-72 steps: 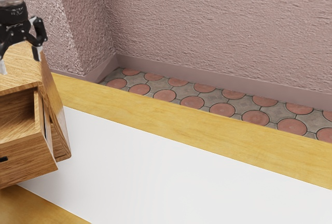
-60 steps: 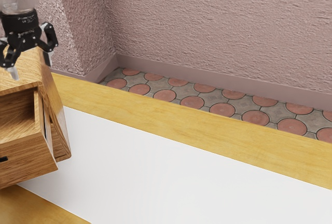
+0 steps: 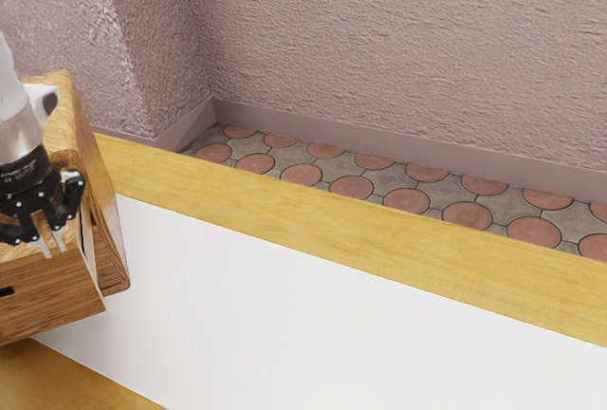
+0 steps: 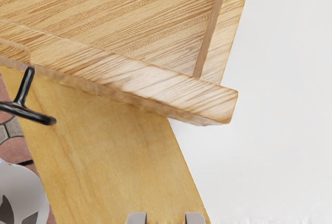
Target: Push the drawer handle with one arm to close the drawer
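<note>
The wooden drawer (image 3: 47,298) is open. It sticks out of the wooden cabinet (image 3: 106,211), which sits on the surface (image 3: 313,211) at the exterior view's left. The drawer's black handle (image 4: 27,111) pokes out from its front, close to the edge of the surface.

The fingers (image 3: 59,242) are open, with a gap between them. They point down near the top of the drawer's front, by the corner at the exterior view's right. I can't tell if they touch the wood. The handle is off to one side of them, well apart.

The surface is yellow wood with a big white strip (image 3: 313,306) along its middle. Past its long far edge is a floor (image 3: 351,188) with round red tiles, and then a bumpy pink wall (image 3: 398,49). Near the handle, past the edge of the surface, is a round whitish thing (image 4: 23,190) with dark patches. I can't tell what it is.
</note>
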Controlling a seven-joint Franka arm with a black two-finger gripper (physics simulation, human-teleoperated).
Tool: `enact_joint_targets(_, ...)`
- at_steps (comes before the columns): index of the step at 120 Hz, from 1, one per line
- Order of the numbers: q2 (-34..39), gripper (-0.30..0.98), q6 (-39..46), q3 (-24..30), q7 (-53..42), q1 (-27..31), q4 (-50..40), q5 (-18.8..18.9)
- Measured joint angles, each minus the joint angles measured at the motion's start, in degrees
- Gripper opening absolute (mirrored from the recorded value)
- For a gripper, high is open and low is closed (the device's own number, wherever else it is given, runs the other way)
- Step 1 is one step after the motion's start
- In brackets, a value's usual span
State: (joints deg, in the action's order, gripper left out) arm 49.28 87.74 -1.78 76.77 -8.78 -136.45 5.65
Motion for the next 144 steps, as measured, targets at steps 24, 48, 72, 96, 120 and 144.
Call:
enact_joint_targets(24, 12.2, -0.06, 5.0, 3.4, -5.3, -0.8, -13.6, -1.7)
enact_joint_targets(48, 24.9, -0.09, 4.0, 3.2, -9.0, -2.0, -20.4, -2.0)
enact_joint_targets(72, 30.2, -0.10, -0.5, -0.6, -11.7, -1.3, -21.7, -0.8)
enact_joint_targets(96, 34.2, -0.10, -3.9, -4.1, -14.3, -0.9, -23.0, 2.8)
enact_joint_targets(120, 36.1, -0.10, -6.1, -4.2, -16.1, 0.7, -23.8, 4.0)
enact_joint_targets(144, 35.4, -0.10, -6.0, -7.8, -18.7, 1.3, -23.9, 8.2)
